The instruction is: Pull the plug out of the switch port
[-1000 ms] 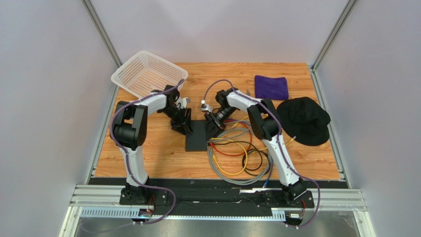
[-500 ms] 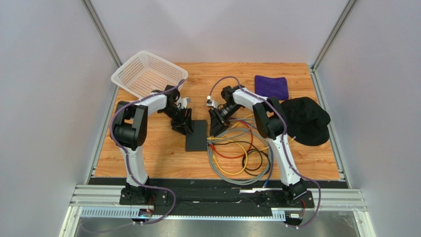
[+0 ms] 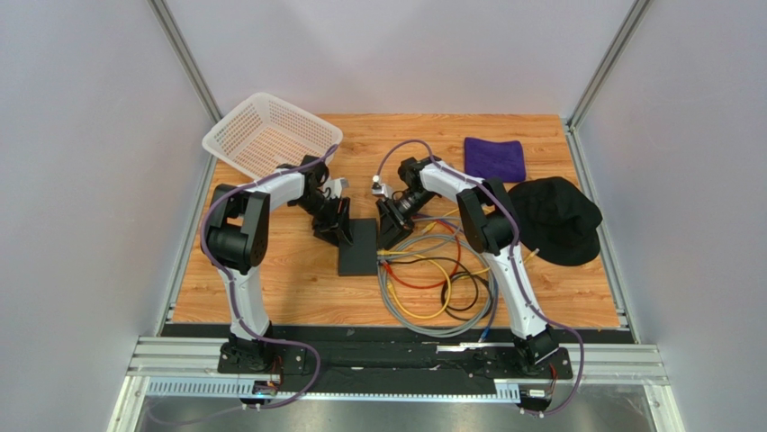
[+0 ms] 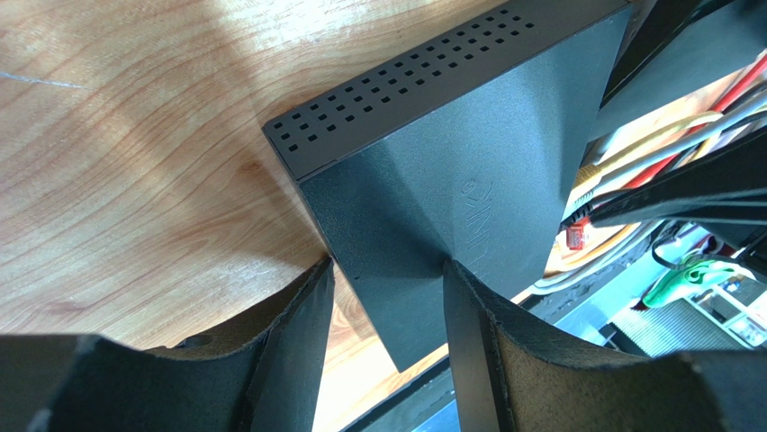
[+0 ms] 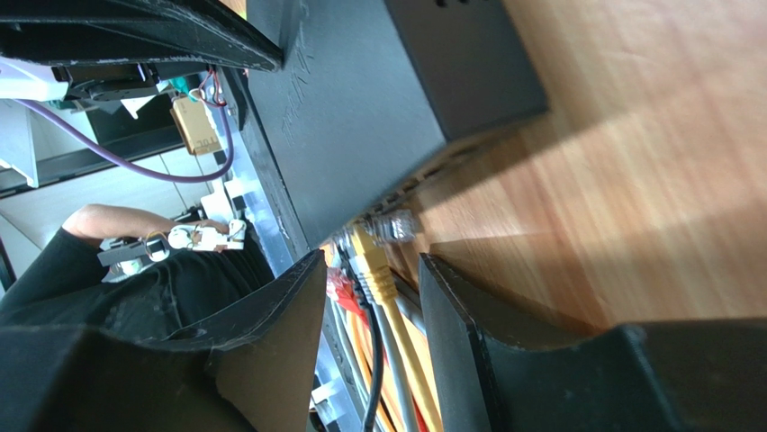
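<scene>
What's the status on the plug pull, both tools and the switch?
Left tool straddles the switch edge, bracing it. Right tool open around the yellow plug, not clamped. Plugs still seated; tangled cables crowd the ports.
</scene>
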`<action>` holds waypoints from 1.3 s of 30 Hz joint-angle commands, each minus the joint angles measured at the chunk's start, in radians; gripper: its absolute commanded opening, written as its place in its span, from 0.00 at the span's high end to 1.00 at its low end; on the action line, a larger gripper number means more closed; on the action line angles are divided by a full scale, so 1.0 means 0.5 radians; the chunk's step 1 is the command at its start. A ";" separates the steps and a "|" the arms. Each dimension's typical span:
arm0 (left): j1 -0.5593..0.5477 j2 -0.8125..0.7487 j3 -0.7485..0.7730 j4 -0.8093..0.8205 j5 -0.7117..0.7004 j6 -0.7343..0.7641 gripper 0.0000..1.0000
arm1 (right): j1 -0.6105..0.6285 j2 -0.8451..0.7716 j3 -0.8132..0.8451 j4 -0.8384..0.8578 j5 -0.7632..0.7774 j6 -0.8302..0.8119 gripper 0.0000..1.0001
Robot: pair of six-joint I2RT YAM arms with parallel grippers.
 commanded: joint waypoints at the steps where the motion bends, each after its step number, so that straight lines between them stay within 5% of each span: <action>1: -0.048 0.014 -0.030 0.023 -0.104 0.057 0.43 | 0.055 0.126 0.029 0.108 0.137 -0.085 0.50; 13: -0.051 0.014 -0.023 0.026 -0.101 0.063 0.43 | 0.067 0.172 0.023 0.013 0.054 -0.211 0.61; 36: -0.069 0.014 -0.020 0.023 -0.129 0.072 0.42 | 0.132 0.228 0.085 -0.036 0.201 -0.199 0.62; 39: -0.072 0.017 -0.020 0.026 -0.132 0.075 0.42 | 0.135 0.243 0.085 -0.012 0.275 -0.144 0.79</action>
